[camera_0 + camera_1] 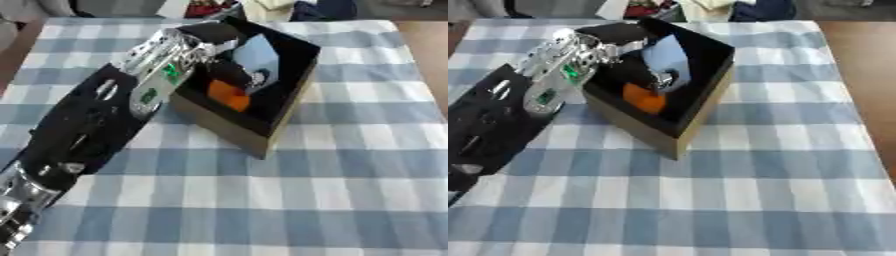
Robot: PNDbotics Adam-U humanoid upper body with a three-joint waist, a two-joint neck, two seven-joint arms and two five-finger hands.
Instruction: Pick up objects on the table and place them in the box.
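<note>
Nearest the camera: blue-and-white checked tablecloth [289,210], bare across the whole near half and right side. Left arm, black w/ silver joints [87,125], crosses diagonally from lower left, covering the cloth on that side. Left hand [229,75] reaches over the rim into the black-lined, tan-walled square cardboard box [229,129]; whether its fingers are spread or closed cannot be told. Inside the box: orange object [229,95] toward the near-left wall, pale blue flat piece [259,57] standing tilted just behind it, touching or not unclear. Right eye view adds bare brown tabletop [859,75] past the cloth's right edge. Far edge: dark clutter [210,7] near the box's far corner.
</note>
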